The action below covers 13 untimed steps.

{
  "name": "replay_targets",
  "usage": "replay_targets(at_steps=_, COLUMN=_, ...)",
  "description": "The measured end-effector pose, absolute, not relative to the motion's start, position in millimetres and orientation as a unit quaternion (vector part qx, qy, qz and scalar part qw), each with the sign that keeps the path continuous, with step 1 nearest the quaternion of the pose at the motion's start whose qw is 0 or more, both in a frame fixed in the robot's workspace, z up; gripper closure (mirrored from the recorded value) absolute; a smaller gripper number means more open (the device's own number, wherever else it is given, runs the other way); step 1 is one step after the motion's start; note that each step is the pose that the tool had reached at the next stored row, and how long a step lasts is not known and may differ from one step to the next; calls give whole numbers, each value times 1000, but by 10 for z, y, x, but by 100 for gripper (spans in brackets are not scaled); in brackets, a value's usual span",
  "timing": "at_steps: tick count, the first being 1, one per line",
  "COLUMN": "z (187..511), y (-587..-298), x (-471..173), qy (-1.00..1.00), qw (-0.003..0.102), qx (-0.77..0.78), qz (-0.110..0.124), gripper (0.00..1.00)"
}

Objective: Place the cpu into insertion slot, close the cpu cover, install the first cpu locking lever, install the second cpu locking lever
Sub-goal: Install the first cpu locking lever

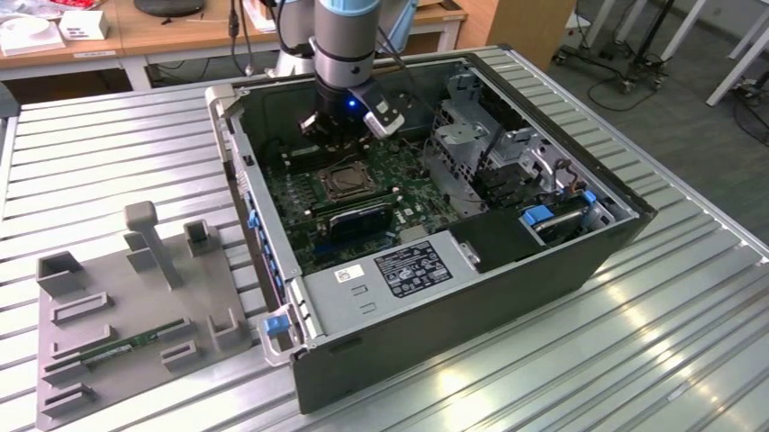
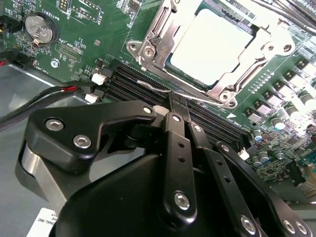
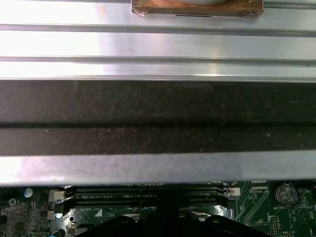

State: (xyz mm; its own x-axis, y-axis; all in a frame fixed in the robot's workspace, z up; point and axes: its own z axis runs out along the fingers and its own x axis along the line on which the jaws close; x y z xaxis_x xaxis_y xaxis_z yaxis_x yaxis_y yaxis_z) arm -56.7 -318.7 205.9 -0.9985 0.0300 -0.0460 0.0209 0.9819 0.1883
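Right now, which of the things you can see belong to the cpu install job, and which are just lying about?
For the job:
cpu, lying under the cpu cover
wire locking lever
gripper, at that lever

Lying about:
memory slots
coin battery
grey fixture tray beside the computer case
memory stick on the tray

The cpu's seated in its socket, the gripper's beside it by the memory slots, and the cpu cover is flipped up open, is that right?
No. The cpu cover is not flipped up: in the second wrist view it lies flat, framing the cpu. The rest holds: the cpu is seated and the gripper is beside it by the memory slots.
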Motion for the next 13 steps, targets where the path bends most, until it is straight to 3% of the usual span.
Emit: replay_targets(at_steps=13, z=2019, y=-3187, x=-554, qy=995, qw=24, qx=13, qz=94, gripper=89)
